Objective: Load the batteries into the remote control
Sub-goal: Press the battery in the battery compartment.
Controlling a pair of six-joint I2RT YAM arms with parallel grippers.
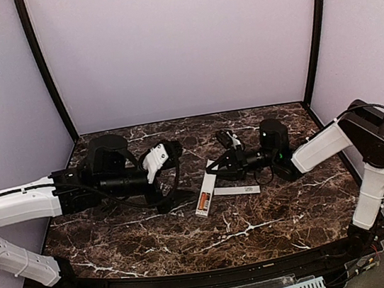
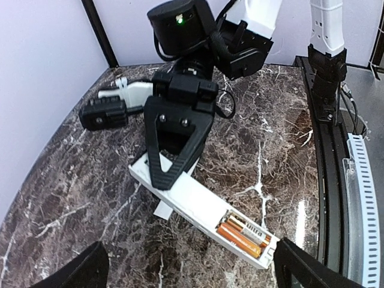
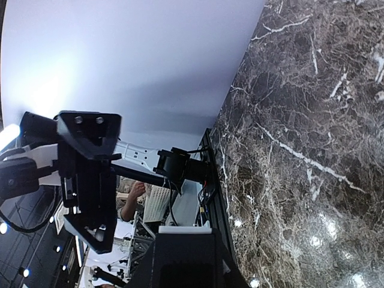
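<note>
Arm and gripper pose, both arms

We see our left gripper (image 2: 189,270) hovering with jaws spread wide, both fingertips at the wrist view's lower corners, holding nothing. Our right gripper (image 1: 214,173) reaches inward, low over the table, jaws narrowly parted, one finger (image 2: 171,147) angled down.

one remote control (image 2: 201,210), white, held by right gripper above marble table (image 2: 72,198). two batteries (image 2: 240,235), orange-red, side by side in remote's recess. one flat white cover strip (image 1: 237,190) beside remote. two robot arms. two grippers: left gripper (image 2: 189,273), right gripper (image 2: 174,144). one table.
</note>
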